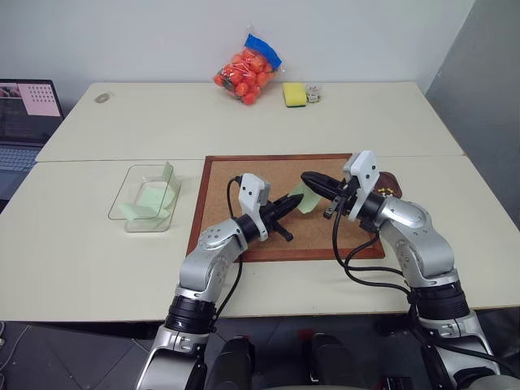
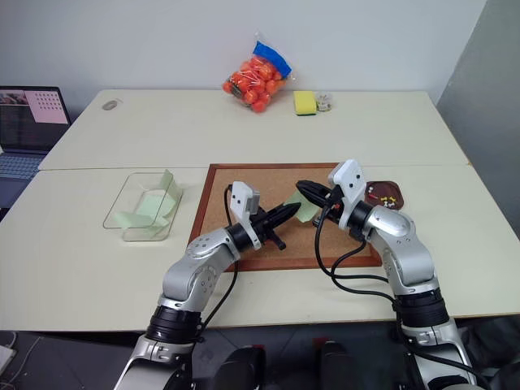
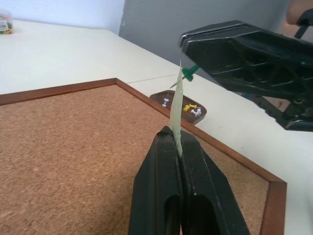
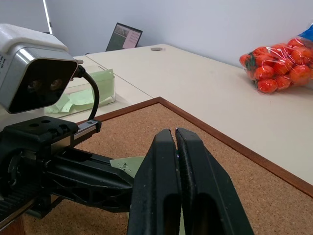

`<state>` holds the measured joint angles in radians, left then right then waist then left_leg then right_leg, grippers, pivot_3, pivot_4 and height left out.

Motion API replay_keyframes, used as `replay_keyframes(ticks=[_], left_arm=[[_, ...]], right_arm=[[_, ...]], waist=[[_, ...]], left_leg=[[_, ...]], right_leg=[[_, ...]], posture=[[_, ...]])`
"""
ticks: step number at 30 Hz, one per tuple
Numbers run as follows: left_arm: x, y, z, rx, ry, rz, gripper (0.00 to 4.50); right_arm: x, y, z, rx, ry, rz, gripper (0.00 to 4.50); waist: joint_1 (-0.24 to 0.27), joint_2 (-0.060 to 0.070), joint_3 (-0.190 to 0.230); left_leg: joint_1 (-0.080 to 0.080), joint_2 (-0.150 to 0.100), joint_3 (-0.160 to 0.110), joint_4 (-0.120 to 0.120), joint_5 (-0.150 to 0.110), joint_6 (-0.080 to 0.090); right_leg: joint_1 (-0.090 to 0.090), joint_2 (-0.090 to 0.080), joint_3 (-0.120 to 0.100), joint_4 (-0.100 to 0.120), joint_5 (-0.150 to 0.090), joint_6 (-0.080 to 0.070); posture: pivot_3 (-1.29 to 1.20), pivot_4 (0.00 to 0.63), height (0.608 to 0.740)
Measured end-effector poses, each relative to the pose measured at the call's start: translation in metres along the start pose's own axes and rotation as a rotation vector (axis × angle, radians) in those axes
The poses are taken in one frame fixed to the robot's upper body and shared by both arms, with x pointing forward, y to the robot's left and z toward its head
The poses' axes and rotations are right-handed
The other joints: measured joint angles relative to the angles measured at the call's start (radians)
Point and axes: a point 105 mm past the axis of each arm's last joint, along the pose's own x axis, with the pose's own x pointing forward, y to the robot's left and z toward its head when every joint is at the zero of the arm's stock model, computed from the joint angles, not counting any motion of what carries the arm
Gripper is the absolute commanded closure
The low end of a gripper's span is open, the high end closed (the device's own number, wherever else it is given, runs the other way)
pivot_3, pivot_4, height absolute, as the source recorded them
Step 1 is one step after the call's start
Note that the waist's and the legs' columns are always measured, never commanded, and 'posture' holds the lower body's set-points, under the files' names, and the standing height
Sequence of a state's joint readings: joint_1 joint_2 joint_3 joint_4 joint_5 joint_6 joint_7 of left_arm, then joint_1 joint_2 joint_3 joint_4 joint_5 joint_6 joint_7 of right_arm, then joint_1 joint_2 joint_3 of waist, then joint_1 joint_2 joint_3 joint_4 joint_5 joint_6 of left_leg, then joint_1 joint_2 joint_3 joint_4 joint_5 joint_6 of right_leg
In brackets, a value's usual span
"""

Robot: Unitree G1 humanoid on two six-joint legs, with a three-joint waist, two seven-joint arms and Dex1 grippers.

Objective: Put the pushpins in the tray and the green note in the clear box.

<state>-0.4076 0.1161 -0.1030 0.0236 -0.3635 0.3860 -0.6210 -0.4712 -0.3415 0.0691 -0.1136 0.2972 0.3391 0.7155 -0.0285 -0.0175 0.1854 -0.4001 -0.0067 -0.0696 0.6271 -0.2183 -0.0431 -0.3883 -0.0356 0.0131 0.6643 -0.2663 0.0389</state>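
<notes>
Cataloguing by view.

Head views: the green note [image 1: 307,201] is held above the cork board [image 1: 236,203], between the left gripper [image 1: 294,204] and the right gripper [image 1: 310,179]. The clear box [image 1: 140,213], already containing pale green slips, is set on the table [image 1: 81,244] well to the left of the board. The tray [image 2: 388,192] is placed beside the board's right edge, with pushpins [image 2: 382,195] inside.

Left wrist view: the left jaws are seen shut on the note's lower edge, the slip standing edge-on. A green pushpin [image 3: 190,74] is seen through the note near its top, its head clamped in the shut jaws of the right gripper. White and yellow pins are noted in the tray beyond.

Right wrist view: the right jaws are seen pressed together; the note is glimpsed beneath them.

Step judged in hand: pin and note being separated. Next move calls for the grippers to be drawn apart, the pin carried to the tray, the note to the box.
</notes>
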Motion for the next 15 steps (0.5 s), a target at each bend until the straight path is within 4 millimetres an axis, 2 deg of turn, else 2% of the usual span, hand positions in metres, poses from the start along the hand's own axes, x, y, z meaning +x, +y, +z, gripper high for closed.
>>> replay_keyframes(ticks=[5, 15], left_arm=[[-0.001, 0.007, -0.007, -0.007, 0.027, 0.039, 4.48], [0.001, 0.010, -0.005, -0.039, 0.011, 0.070, 4.48]], right_arm=[[-0.001, -0.001, 0.000, -0.001, 0.002, -0.003, 4.50], [-0.004, 0.000, 0.009, -0.007, -0.017, -0.005, 4.50]], waist=[[0.000, 0.000, 0.000], [0.000, 0.000, 0.000]], left_leg=[[0.000, 0.000, 0.000, 0.000, 0.000, 0.000], [0.000, 0.000, 0.000, 0.000, 0.000, 0.000]], right_leg=[[0.000, 0.000, 0.000, 0.000, 0.000, 0.000], [0.000, 0.000, 0.000, 0.000, 0.000, 0.000]], posture=[[0.00, 0.150, 0.740], [0.00, 0.150, 0.740]])
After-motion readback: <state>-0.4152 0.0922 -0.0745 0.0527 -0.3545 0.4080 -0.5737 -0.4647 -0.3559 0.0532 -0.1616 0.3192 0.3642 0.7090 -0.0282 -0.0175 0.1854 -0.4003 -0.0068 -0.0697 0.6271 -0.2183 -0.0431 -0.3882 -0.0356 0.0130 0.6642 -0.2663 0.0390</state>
